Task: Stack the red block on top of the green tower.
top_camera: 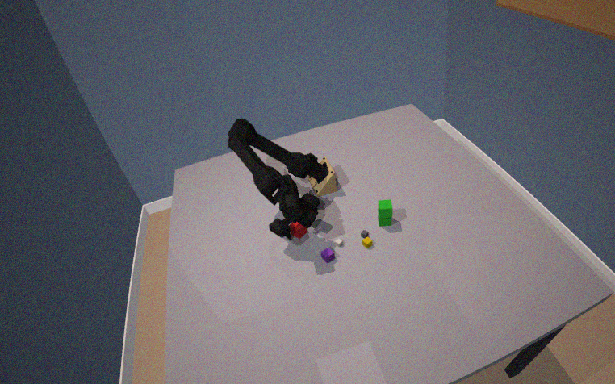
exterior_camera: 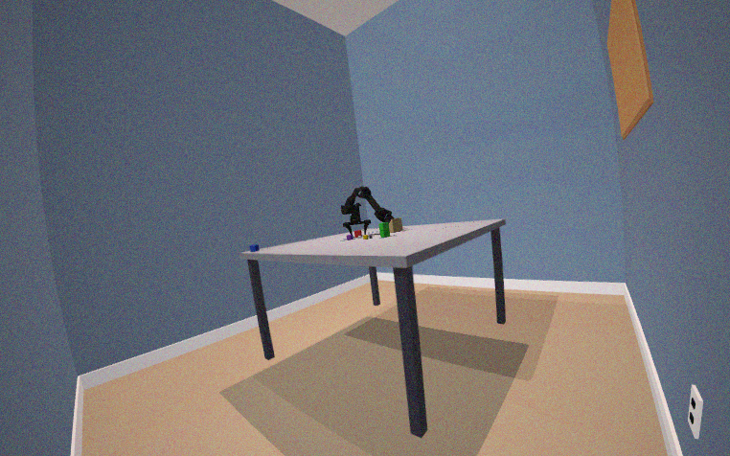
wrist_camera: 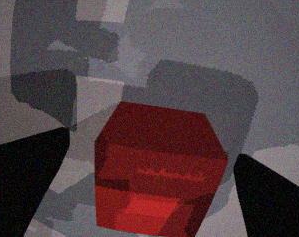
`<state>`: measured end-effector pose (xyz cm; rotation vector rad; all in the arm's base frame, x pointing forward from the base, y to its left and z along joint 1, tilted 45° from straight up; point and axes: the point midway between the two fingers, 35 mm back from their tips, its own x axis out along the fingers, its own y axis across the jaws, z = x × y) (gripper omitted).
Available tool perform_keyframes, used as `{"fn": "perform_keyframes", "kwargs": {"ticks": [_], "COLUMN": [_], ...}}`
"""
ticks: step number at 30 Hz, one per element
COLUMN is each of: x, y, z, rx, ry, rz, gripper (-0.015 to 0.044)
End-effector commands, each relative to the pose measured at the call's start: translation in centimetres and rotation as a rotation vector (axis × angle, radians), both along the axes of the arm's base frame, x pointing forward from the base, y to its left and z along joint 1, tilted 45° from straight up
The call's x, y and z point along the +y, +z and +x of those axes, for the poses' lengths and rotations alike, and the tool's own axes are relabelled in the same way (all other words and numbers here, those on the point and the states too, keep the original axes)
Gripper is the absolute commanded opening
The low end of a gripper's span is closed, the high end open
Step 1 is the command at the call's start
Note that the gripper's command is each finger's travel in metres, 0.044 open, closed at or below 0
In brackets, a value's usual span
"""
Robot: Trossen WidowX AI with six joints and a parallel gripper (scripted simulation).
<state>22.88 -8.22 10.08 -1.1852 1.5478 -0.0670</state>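
Observation:
The red block (top_camera: 299, 230) (exterior_camera: 357, 233) (wrist_camera: 156, 174) sits on the table (top_camera: 233, 286) (exterior_camera: 446, 236). My gripper (top_camera: 303, 229) (exterior_camera: 357, 234) (wrist_camera: 154, 151) is open and low around the red block, one finger on each side. In the wrist view a gap shows between the block and each finger, the narrower one on the right. The arm partly covers the block in the top view. The green tower (top_camera: 385, 213) (exterior_camera: 384, 229) stands upright, to the right of the gripper, with nothing on top.
A purple block (top_camera: 327, 255) (exterior_camera: 349, 238) lies near the gripper. A small white block (top_camera: 339, 242), a dark grey block (top_camera: 364, 234) and a yellow block (top_camera: 366, 242) (exterior_camera: 365, 237) lie between gripper and tower. A blue block (exterior_camera: 254, 247) sits at a far corner. The arm's tan base (top_camera: 327, 185) (exterior_camera: 395, 225) is behind.

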Motion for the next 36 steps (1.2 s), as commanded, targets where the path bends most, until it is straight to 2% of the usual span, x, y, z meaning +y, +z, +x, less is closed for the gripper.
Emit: {"fn": "perform_keyframes", "kwargs": {"ticks": [1, 11, 18, 23, 36], "x": [-0.1, -0.1, -0.1, 0.7, 4.6], "y": [0.1, 0.1, 0.1, 0.8, 4.6], "z": [0.0, 0.0, 0.0, -0.1, -0.9], "rx": [0.0, 0.0, 0.0, 0.001, 0.002], "ry": [0.003, 0.003, 0.003, 0.003, 0.003], "rz": [-0.007, -0.007, -0.007, -0.005, -0.003], "gripper": [0.044, 0.0177, 0.0131, 0.0, 0.0]}}
